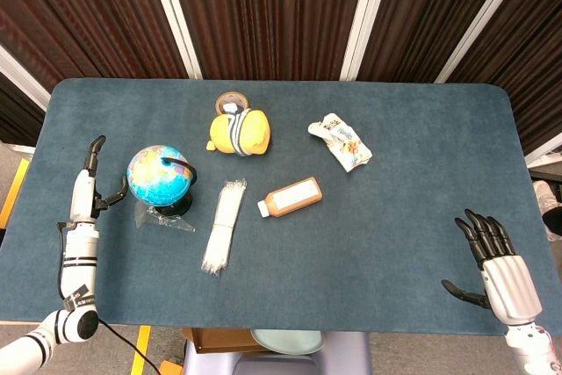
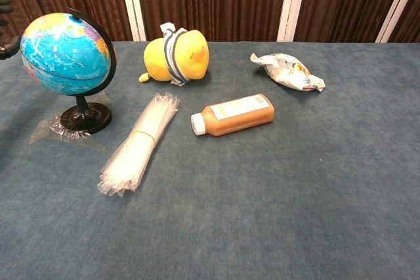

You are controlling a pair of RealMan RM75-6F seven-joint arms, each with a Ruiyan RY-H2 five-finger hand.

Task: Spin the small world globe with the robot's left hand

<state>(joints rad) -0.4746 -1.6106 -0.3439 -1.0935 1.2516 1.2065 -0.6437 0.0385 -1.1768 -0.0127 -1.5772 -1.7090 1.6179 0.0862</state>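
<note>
One globe [image 1: 157, 176], upright near table's left edge; left hand [image 1: 92, 186] just beside it, fingers spread, holding nothing. Risk: a sideways push may tip the light stand.

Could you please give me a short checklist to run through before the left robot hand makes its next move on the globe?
1. Globe upright on its black base: ok.
2. Left robot hand beside the globe's left side, fingers apart: ok.
3. Fingertip contact with the globe: cannot tell; a small gap seems to show in the head view.
4. Plastic wrap under the base could let it slide: not ok.
5. Straw bundle clear of the globe: ok.
6. Right robot hand open, far away at the table edge: ok.
</note>
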